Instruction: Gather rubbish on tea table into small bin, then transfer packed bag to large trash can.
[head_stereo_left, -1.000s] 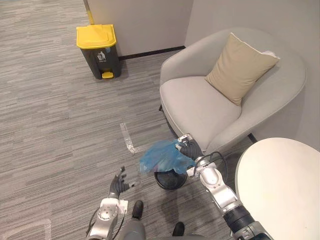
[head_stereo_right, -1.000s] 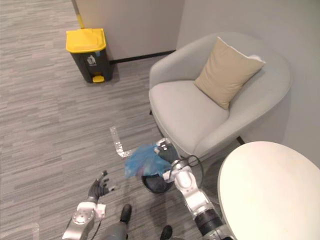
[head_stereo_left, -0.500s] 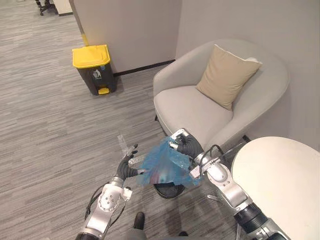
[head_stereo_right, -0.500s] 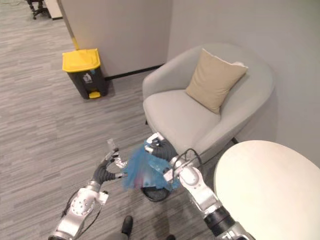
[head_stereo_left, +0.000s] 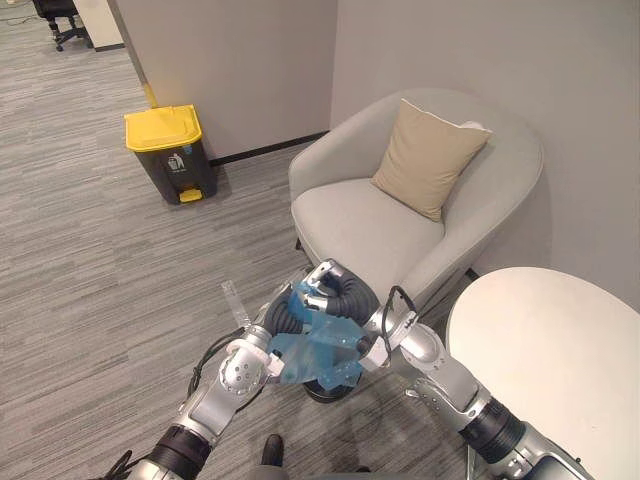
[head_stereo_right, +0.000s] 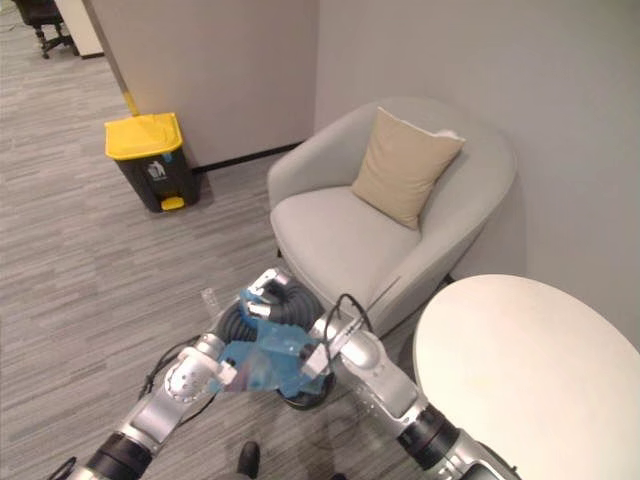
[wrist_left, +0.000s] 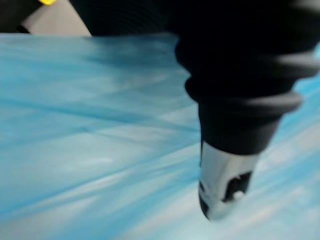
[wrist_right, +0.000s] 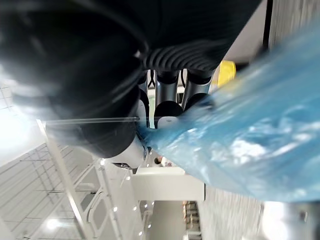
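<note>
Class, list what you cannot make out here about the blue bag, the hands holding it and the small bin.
- What the blue bag holds: its cloudy film hides it in both eye views.
- Whether the left hand grips: the bag covers it in the eye views; its wrist view is too close.
- Inside of the small bin: the bag covers it.

I see grey striped carpet floor (head_stereo_left: 100, 280). On it: yellow-lid trash can (head_stereo_left: 168, 155) far L, by the wall; armchair (head_stereo_left: 380, 225) mid-frame; small dark bin (head_stereo_left: 325, 392) just in front of it, partly hidden; pale tape strip (head_stereo_left: 234, 300) nearby; round white table (head_stereo_left: 540, 340) R, beside the armchair.
</note>
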